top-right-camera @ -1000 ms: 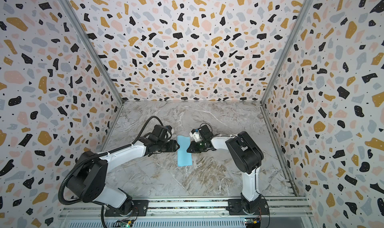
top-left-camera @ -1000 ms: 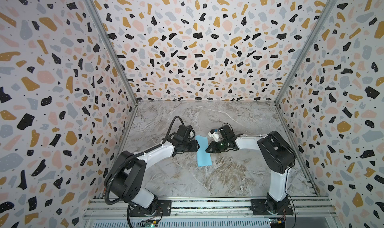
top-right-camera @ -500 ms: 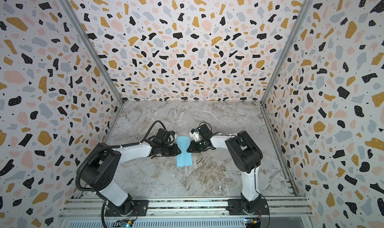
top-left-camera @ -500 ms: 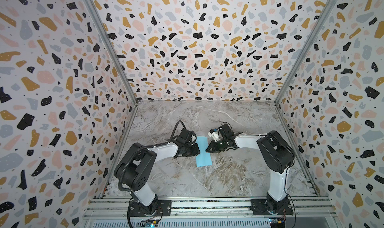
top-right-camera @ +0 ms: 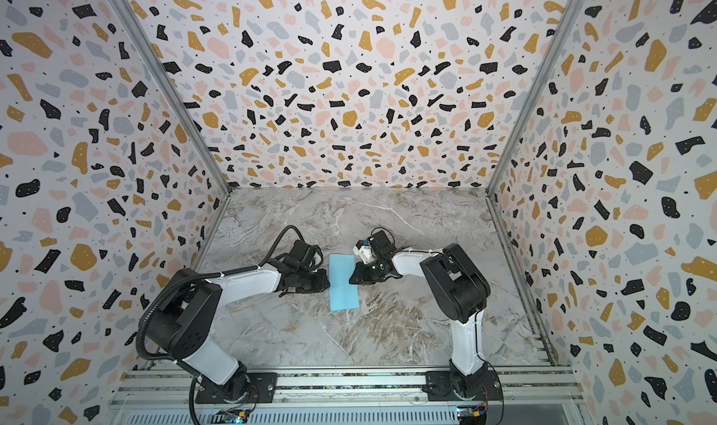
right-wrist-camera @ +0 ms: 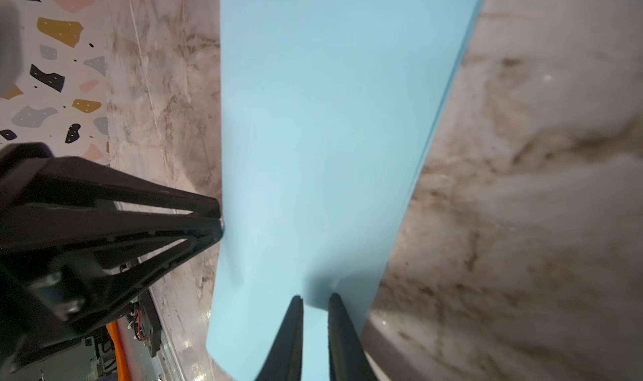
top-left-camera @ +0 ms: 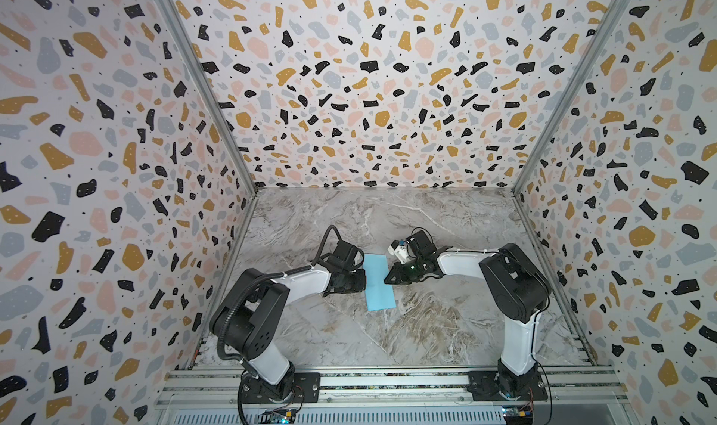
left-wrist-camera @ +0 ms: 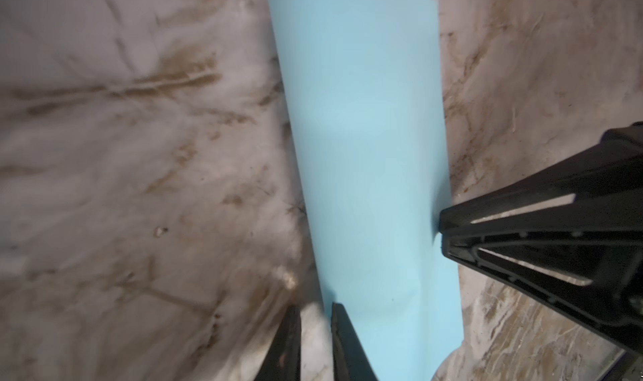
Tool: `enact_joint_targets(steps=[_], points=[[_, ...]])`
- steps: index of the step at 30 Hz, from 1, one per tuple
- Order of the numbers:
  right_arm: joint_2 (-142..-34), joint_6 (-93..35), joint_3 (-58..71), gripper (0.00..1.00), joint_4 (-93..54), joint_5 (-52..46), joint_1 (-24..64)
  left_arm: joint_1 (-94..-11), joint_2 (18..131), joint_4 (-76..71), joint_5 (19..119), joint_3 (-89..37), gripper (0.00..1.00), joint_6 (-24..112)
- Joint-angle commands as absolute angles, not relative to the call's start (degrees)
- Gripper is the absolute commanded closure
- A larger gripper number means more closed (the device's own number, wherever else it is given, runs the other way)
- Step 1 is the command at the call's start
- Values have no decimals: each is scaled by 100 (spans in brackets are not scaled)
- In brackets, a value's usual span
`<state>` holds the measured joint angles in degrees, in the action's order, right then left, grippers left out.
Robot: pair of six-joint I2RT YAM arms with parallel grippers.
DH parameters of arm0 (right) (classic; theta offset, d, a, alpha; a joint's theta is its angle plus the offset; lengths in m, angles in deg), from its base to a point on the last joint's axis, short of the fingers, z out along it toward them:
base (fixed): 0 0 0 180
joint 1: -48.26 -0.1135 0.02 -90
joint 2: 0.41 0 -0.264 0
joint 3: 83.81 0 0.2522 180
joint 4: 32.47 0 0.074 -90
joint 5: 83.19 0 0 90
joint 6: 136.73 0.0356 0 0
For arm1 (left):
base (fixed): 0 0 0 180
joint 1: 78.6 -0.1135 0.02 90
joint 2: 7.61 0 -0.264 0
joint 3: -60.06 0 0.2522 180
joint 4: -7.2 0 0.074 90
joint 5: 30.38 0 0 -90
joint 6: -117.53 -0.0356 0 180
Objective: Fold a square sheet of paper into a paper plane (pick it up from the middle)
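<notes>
Marble tabletop (top-left-camera: 426,326). Blue paper sheet (top-left-camera: 379,291), folded into a strip, lies mid-table between both arms. Right gripper (top-left-camera: 387,280) is at one long edge. Left gripper (top-left-camera: 363,282) sits nearly closed at the opposite edge, hold unclear. Risk: uneven pulling tears or skews the sheet.

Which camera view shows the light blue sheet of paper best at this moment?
A top view: the sheet of paper shows whole, a narrow rectangle between the left gripper and right gripper, though small. Both wrist views show it large but cut off at the frame, with a gripper at each long edge.
</notes>
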<state>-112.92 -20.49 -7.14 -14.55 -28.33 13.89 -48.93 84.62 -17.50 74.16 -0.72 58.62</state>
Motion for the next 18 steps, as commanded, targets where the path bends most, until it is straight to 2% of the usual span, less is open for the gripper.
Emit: enact_joint_targets(steps=[1,12,18], points=[[-11805,-2177,-906,82,-794,-1768,1371,-4895,8021,-1688,7654,-400,80,5865],[-11838,-2182,-932,83,-769,-1713,1371,-4444,8621,-1275,8109,-647,80,6054],[-11845,-2177,-941,83,-742,-1672,1367,-4371,9113,-1834,7487,-928,82,5885]])
